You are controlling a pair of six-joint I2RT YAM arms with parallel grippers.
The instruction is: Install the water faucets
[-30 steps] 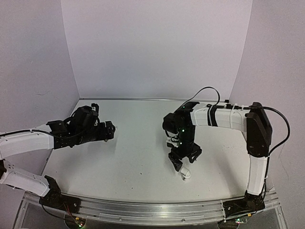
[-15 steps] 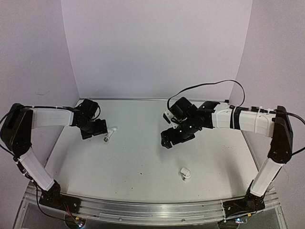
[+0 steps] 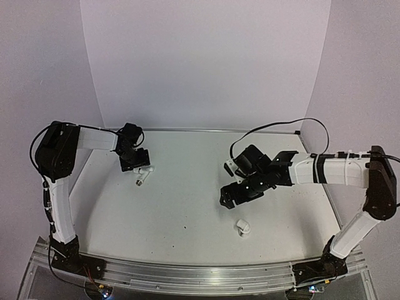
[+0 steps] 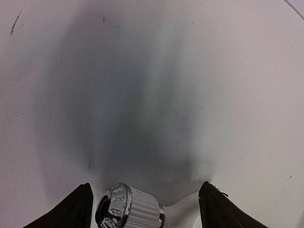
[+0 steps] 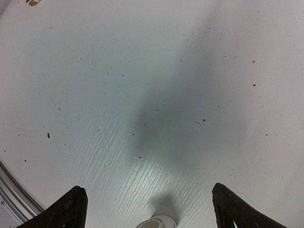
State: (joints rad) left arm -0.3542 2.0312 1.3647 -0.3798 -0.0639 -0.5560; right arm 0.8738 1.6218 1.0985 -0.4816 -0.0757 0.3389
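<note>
White table (image 3: 187, 209) is carrying both faucet parts, well apart. Left gripper (image 4: 145, 187), fingers spread, is straddling the metal-ended faucet part (image 4: 129, 209), which is lying between them at the table's far left. Right gripper (image 5: 148, 186), likewise spread, is hovering apart from the white elbow part (image 3: 242, 228), which is lying nearer the front edge.

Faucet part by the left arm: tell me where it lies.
The faucet part lies far-left on the table, between the left pincer's open fingers in the wrist view.
</note>
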